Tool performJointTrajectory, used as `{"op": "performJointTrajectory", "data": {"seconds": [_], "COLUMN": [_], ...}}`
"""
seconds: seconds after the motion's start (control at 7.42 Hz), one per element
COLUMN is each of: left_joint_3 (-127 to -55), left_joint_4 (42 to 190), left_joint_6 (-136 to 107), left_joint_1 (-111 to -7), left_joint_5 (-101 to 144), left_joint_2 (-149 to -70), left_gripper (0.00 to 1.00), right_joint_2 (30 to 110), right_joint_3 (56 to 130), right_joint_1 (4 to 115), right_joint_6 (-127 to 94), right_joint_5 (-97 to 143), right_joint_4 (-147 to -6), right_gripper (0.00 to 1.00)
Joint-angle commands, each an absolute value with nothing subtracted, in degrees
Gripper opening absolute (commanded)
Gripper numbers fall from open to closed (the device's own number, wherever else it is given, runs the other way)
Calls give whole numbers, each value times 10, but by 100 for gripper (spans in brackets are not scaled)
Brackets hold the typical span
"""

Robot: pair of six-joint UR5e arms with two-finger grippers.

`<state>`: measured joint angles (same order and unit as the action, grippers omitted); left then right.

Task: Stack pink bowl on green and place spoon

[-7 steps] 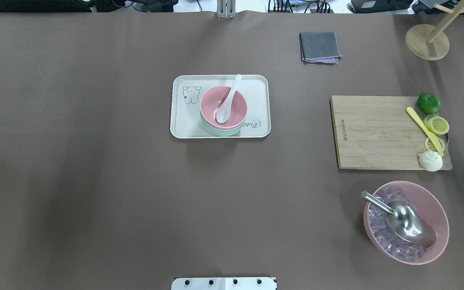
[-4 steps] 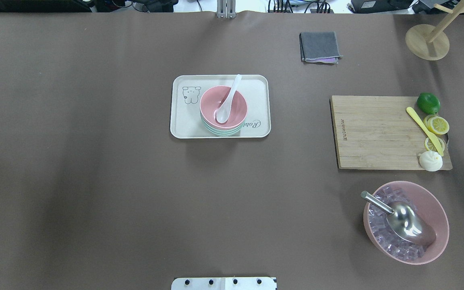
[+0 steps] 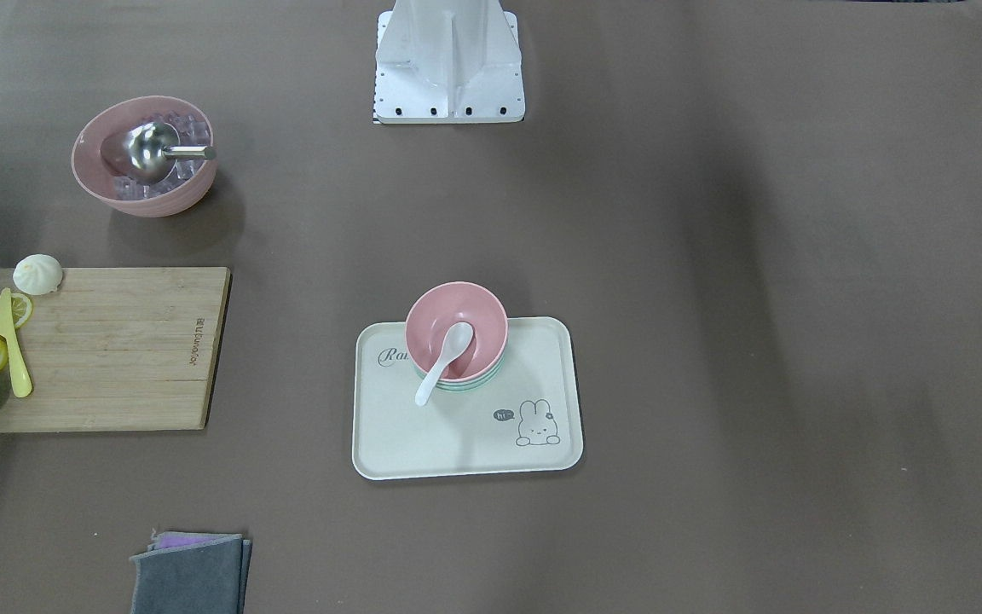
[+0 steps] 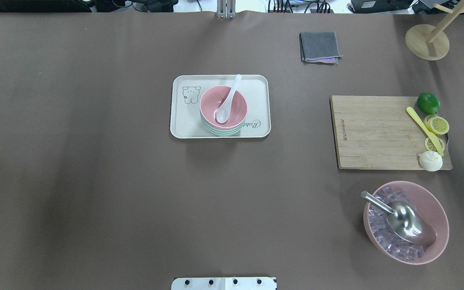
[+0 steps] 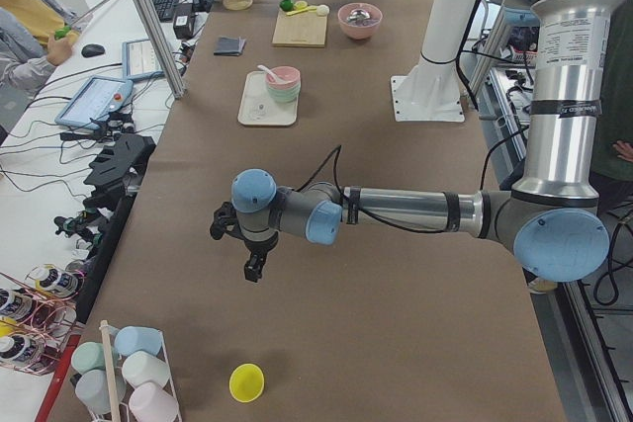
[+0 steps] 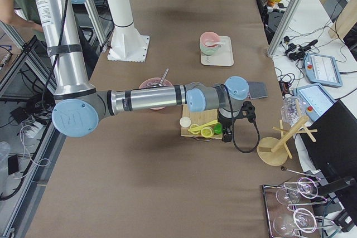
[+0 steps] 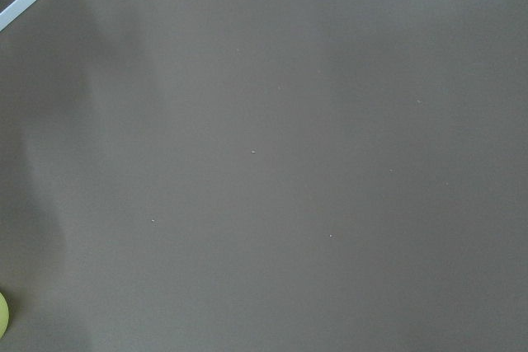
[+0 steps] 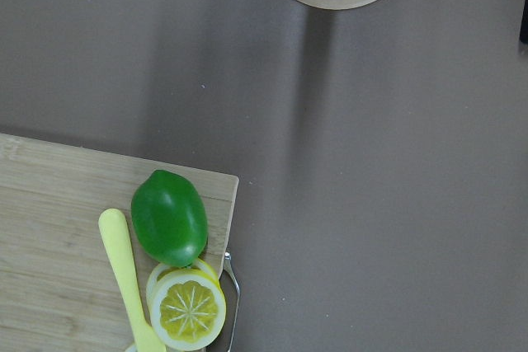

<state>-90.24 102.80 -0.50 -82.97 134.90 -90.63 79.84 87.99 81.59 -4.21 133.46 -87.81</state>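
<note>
The pink bowl (image 4: 232,110) sits nested on the green bowl (image 4: 220,132) on the cream tray (image 4: 183,121) at the table's middle. The white spoon (image 4: 228,98) lies in the pink bowl, its handle over the far rim. The stack also shows in the front view (image 3: 482,328). My left gripper (image 5: 252,269) hangs over bare table far out at my left end, seen in the left side view and, as a sliver, at the front view's right edge. My right gripper (image 6: 226,136) hangs past the cutting board's outer end. I cannot tell whether either is open or shut. Nothing shows in either.
A wooden cutting board (image 4: 373,133) with a lime (image 4: 428,103), lemon slices, a yellow knife and a bun lies at right. A large pink bowl (image 4: 437,201) of ice holds a metal scoop. A grey cloth (image 4: 320,47) and a wooden stand (image 4: 427,42) lie far right.
A dark sliver of my right gripper has come in at the overhead view's right edge. The bowls, spoon and tray have not moved.
</note>
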Motion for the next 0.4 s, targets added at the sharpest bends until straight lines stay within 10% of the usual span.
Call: {"op": "performJointTrajectory", "data": {"seconds": [0.0, 0.27], "left_joint_3": [-917, -922], "left_joint_4": [1034, 1034], "left_joint_6": [-24, -27], "left_joint_1": [-830, -829], "left_joint_5": [1348, 1350], "left_joint_2": [-904, -907], "left_gripper": [98, 98], "right_joint_2": [798, 797], "right_joint_3": [881, 882], "right_joint_1": [815, 815], "right_joint_6": [-42, -42], "right_joint_5": [1335, 1335], "right_joint_4": [-878, -878], "right_gripper": [100, 100]}}
